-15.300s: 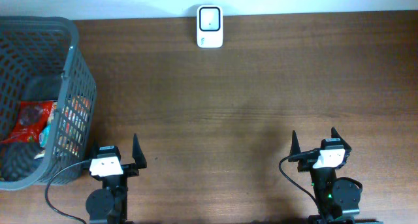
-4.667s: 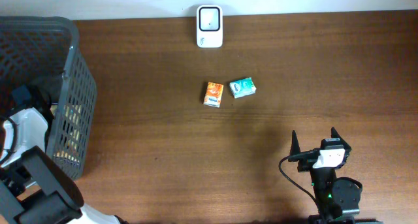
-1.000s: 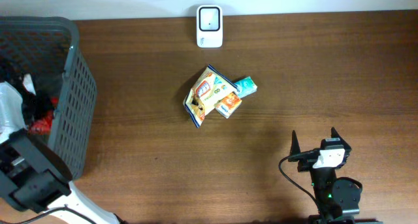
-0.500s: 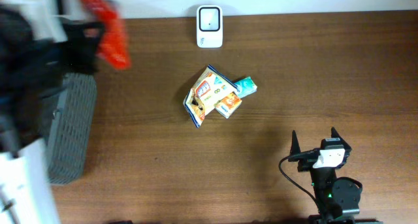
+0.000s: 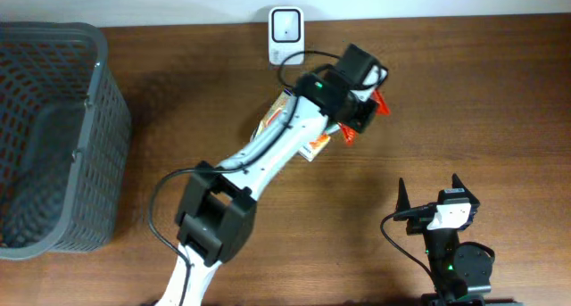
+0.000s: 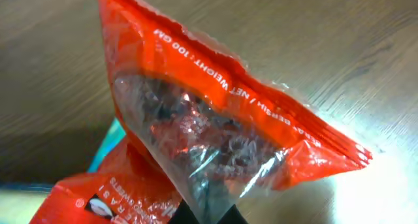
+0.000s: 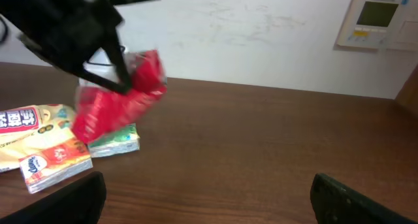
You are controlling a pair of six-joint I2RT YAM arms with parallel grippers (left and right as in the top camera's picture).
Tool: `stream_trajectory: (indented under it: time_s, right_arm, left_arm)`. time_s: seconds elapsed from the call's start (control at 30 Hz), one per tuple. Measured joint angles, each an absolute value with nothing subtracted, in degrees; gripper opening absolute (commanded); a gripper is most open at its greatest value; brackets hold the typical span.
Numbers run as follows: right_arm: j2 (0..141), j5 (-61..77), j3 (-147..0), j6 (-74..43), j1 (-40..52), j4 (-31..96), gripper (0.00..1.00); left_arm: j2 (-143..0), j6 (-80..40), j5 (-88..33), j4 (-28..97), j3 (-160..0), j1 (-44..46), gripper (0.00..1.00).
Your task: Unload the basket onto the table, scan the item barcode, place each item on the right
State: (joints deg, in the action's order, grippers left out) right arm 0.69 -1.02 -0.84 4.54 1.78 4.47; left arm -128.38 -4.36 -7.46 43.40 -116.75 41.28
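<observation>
My left gripper (image 5: 360,112) is shut on a red snack packet (image 5: 380,104) with a clear window, holding it just above the table to the right of the pile. In the left wrist view the packet (image 6: 215,132) hangs from my fingertips (image 6: 230,216) and fills the frame; no barcode shows on it. The right wrist view has the same packet (image 7: 117,96) dangling above a teal box (image 7: 114,140). The white scanner (image 5: 286,24) stands at the table's back edge. My right gripper (image 5: 428,199) rests open and holds nothing at the front right.
A yellow pouch (image 5: 275,120) and an orange box (image 5: 314,145) lie under my left arm, mid-table. A grey mesh basket (image 5: 53,136) fills the left side. In the right wrist view the pouch (image 7: 26,127) and orange box (image 7: 55,162) lie at left.
My left arm has swung from above the basket to the middle of the table, carrying the red packet to just right of the pile. The right arm has not moved.
</observation>
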Motion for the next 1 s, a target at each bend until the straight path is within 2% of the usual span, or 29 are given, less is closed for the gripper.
stream_trajectory:
  time_s: [0.03, 0.1, 0.23, 0.33, 0.4, 0.43, 0.47, 0.6, 0.77, 1.0]
  right_arm:
    - [0.69, -1.04, -0.84, 4.51, 1.78, 4.47, 0.98]
    - [0.69, -1.04, -0.84, 4.51, 1.78, 4.47, 0.98]
    - [0.69, -1.04, -0.84, 4.54, 1.78, 4.47, 0.98]
    - [0.69, -1.04, -0.84, 4.51, 1.78, 4.47, 0.98]
    - [0.69, -1.04, -0.84, 4.49, 1.78, 4.47, 0.98]
    - [0.69, -1.04, -0.84, 4.49, 1.78, 4.47, 0.98]
    - [0.69, -1.04, -0.84, 4.51, 1.78, 4.47, 0.98]
    - [0.69, -1.04, -0.84, 4.49, 1.78, 4.47, 0.98]
    - [0.69, -1.04, -0.84, 4.47, 1.78, 4.47, 0.98]
    - [0.69, -1.04, -0.84, 4.51, 1.78, 4.47, 0.98]
  left_arm:
    - [-128.97, -4.38, -6.57, 42.13, -116.75, 42.35, 0.02]
    - [-130.69, -4.4, -5.96, 41.8, -116.79, 43.0, 0.45]
    - [-132.25, -4.84, -5.28, 40.71, -116.79, 42.96, 0.5]
    - [-132.0, -5.02, -5.26, 41.1, -116.86, 42.96, 0.59]
    - [-129.05, -5.06, -5.06, 42.06, -116.88, 42.87, 0.73]
    - [-126.26, -5.13, -5.1, 43.51, -116.88, 42.68, 0.94]
    - [-121.8, -5.15, -5.04, 44.91, -116.97, 42.24, 0.99]
    - [-111.94, -5.21, -1.37, 53.93, -118.74, 37.41, 0.99]
    - [-112.73, -5.21, 0.54, 66.89, -118.34, 32.6, 0.99]
    - [-112.75, -5.21, 0.34, 73.25, -118.28, 32.6, 0.99]
